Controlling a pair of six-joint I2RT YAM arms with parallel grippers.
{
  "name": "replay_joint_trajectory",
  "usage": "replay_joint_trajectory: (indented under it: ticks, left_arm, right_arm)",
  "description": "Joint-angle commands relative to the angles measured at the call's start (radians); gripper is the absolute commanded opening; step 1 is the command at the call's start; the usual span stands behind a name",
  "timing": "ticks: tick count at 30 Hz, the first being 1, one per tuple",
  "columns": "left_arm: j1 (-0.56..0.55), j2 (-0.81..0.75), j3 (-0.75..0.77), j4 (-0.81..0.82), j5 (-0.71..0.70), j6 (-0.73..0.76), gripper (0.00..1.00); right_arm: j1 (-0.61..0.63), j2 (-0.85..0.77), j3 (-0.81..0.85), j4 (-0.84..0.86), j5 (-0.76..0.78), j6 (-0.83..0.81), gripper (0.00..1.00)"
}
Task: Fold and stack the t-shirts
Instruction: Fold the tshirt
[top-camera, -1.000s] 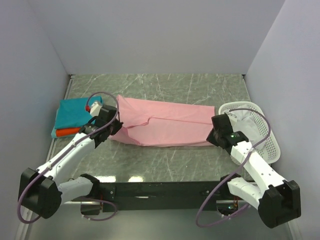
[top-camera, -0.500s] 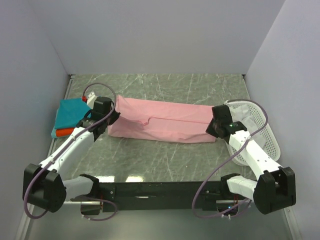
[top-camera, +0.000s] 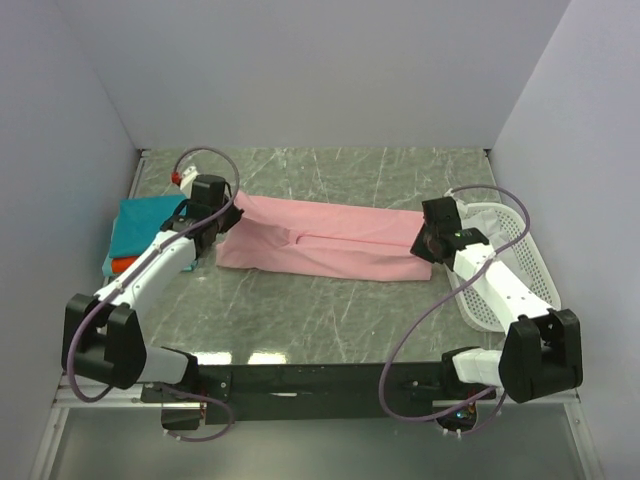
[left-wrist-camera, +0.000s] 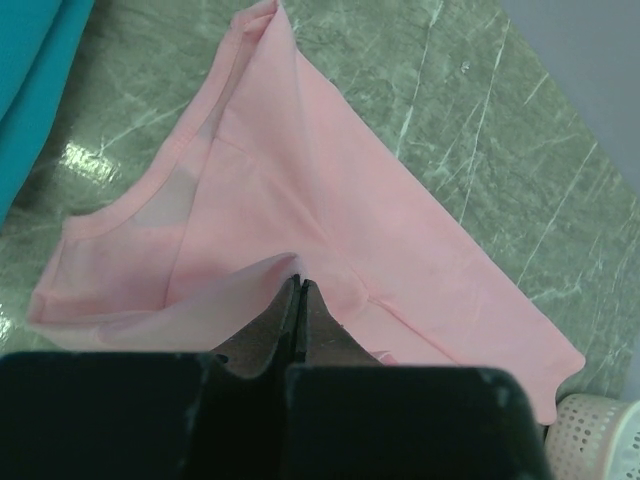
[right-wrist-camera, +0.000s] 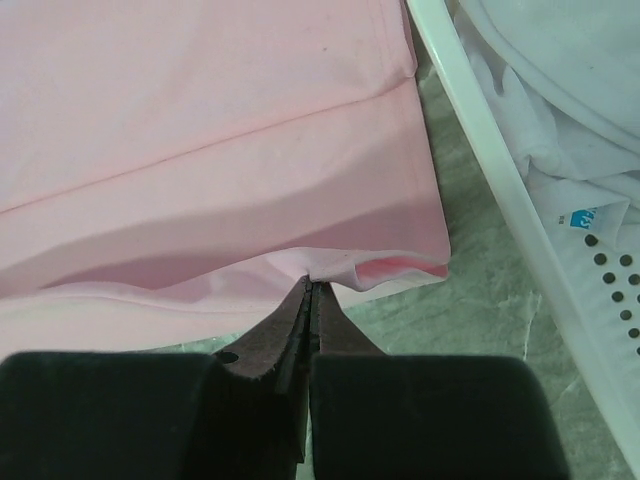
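My left gripper (left-wrist-camera: 298, 286) and right gripper (right-wrist-camera: 308, 286) pinch the soft pink shirt (top-camera: 330, 250), a long folded band on the marbled worktop (top-camera: 300, 310).

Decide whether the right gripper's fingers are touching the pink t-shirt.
Touching. In the right wrist view the right gripper has its fingers shut on a pinched fold of the pink t-shirt.

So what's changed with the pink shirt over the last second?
The left hand and right hand carried the near edge of the pink shirt farther back, narrowing the fold. Both stay shut on it. The folded teal shirt and basket haven't moved.
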Motion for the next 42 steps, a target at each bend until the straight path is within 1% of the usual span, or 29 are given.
replay_joint_trajectory:
  ticks: [1, 9, 18, 24, 28, 29, 31, 32, 33, 34, 35, 36, 37, 38, 39, 40, 41, 42]
  left_arm:
    - [0.01, 0.039, 0.07, 0.052, 0.039, 0.039, 0.01]
    - [0.03, 0.178, 0.153, 0.062, 0.046, 0.059, 0.0]
    - [0.065, 0.292, 0.211, 0.08, 0.082, 0.062, 0.01]
    - [0.074, 0.39, 0.272, 0.066, 0.112, 0.071, 0.01]
    - [0.076, 0.447, 0.312, 0.04, 0.091, 0.059, 0.01]
    - [0.077, 0.466, 0.332, 0.026, 0.085, 0.055, 0.01]
    - [0.077, 0.48, 0.352, -0.001, 0.059, 0.051, 0.01]
    - [0.077, 0.487, 0.367, -0.009, 0.047, 0.048, 0.07]
    - [0.077, 0.499, 0.377, -0.021, 0.036, 0.045, 0.16]
    - [0.077, 0.5, 0.386, -0.026, 0.04, 0.051, 0.25]
    - [0.077, 0.503, 0.399, -0.023, 0.051, 0.06, 0.44]
    - [0.077, 0.507, 0.404, -0.02, 0.063, 0.068, 0.51]
    - [0.077, 0.508, 0.407, -0.012, 0.1, 0.083, 0.59]
    - [0.077, 0.51, 0.415, -0.011, 0.114, 0.086, 0.76]
    - [0.077, 0.511, 0.421, -0.017, 0.122, 0.085, 0.82]
    - [0.077, 0.511, 0.424, -0.02, 0.138, 0.088, 0.86]
    - [0.077, 0.508, 0.424, -0.023, 0.148, 0.089, 0.92]
    - [0.076, 0.501, 0.417, -0.023, 0.155, 0.086, 0.94]
  right_arm:
    - [-0.013, 0.019, 0.058, 0.029, 0.007, -0.015, 0.0]
    - [-0.036, 0.094, 0.103, 0.038, 0.013, -0.007, 0.0]
    - [-0.042, 0.208, 0.181, 0.03, -0.01, 0.008, 0.0]
    - [-0.047, 0.274, 0.221, 0.024, 0.0, 0.023, 0.0]
    - [-0.052, 0.324, 0.246, 0.012, 0.02, 0.032, 0.0]
    - [-0.052, 0.335, 0.261, 0.001, 0.04, 0.035, 0.01]
    - [-0.055, 0.36, 0.276, -0.005, 0.056, 0.042, 0.05]
    - [-0.053, 0.366, 0.29, -0.016, 0.066, 0.049, 0.09]
    - [-0.053, 0.372, 0.296, -0.016, 0.076, 0.049, 0.2]
    - [-0.053, 0.372, 0.305, -0.016, 0.073, 0.045, 0.26]
    - [-0.055, 0.369, 0.31, -0.016, 0.071, 0.042, 0.29]
    - [-0.055, 0.363, 0.313, -0.01, 0.065, 0.034, 0.31]
    - [-0.053, 0.357, 0.318, -0.005, 0.038, 0.016, 0.39]
    - [-0.053, 0.352, 0.319, 0.001, 0.022, 0.008, 0.47]
    - [-0.052, 0.341, 0.321, 0.004, 0.005, -0.001, 0.52]
    - [-0.05, 0.335, 0.322, 0.007, -0.025, -0.015, 0.59]
    - [-0.041, 0.328, 0.321, 0.018, -0.035, -0.023, 0.63]
    - [-0.033, 0.315, 0.321, 0.02, -0.035, -0.027, 0.68]
